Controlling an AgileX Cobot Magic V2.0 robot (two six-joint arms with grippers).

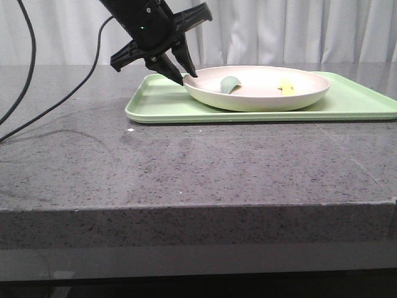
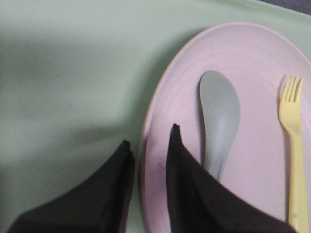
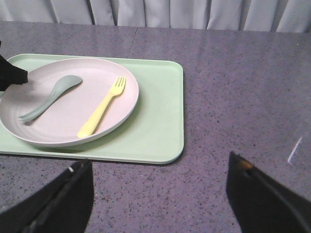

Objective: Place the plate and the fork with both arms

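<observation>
The cream-pink plate (image 1: 267, 102) sits on the light green tray (image 1: 155, 102). The yellow fork (image 1: 286, 88) lies in the plate, right of a grey-green spoon (image 1: 231, 84). My left gripper (image 1: 187, 76) is open and straddles the plate's left rim. In the left wrist view the gripper (image 2: 151, 136) has one finger outside the plate rim (image 2: 160, 97) and one inside, near the spoon (image 2: 219, 121); the fork (image 2: 293, 145) lies further off. My right gripper (image 3: 159, 160) is open and empty over bare table, near the tray (image 3: 160, 121). The right wrist view shows the plate (image 3: 124, 109) and fork (image 3: 103, 108).
The tray takes up the far right part of the dark stone table (image 1: 186, 167). Black cables (image 1: 28, 68) hang at the left. A white curtain (image 1: 298, 31) is behind. The table's front edge (image 1: 186, 208) is close to the camera.
</observation>
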